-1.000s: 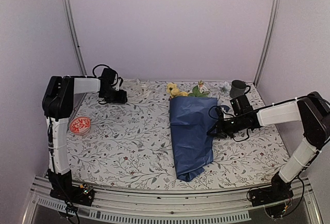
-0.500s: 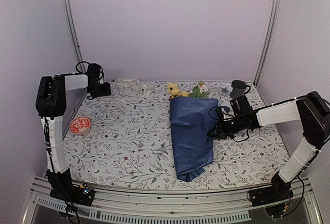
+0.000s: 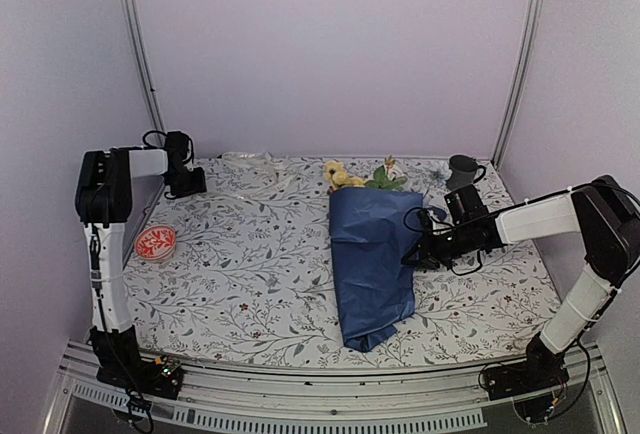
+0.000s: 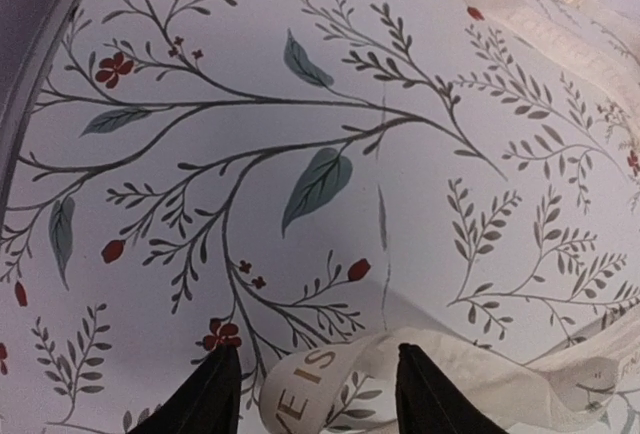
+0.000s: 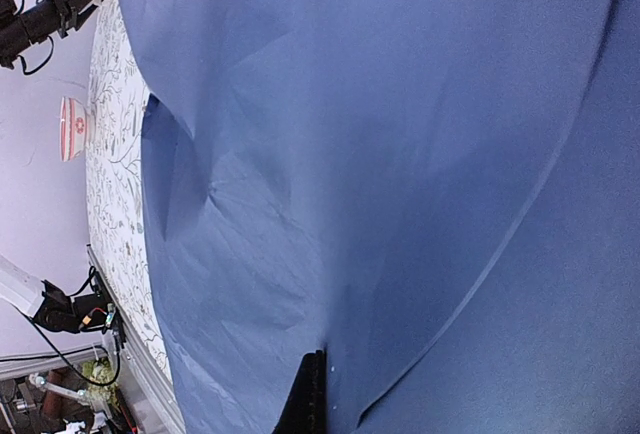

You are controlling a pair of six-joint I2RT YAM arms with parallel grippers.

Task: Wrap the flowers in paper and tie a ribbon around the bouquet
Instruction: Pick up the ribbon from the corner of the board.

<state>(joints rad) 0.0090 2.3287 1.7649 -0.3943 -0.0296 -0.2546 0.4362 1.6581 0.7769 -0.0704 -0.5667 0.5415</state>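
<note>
Cream ribbon [image 4: 310,384] now between left tool's [image 4: 315,351] half-open, closing jaws; right tool [image 5: 313,369] shut against paper [image 5: 400,154]. Tying comes next.

Whole table's covered in a white tablecloth [image 3: 250,264] printed with leafy twigs and little red flowers. A small round red-and-white dish [image 3: 155,243] sits near its left edge, and a dark grey cup [image 3: 461,169] stands at the far right corner. Plain lilac walls [image 3: 330,54] all round, with two slanted metal posts [image 3: 138,44] at the back.
</note>
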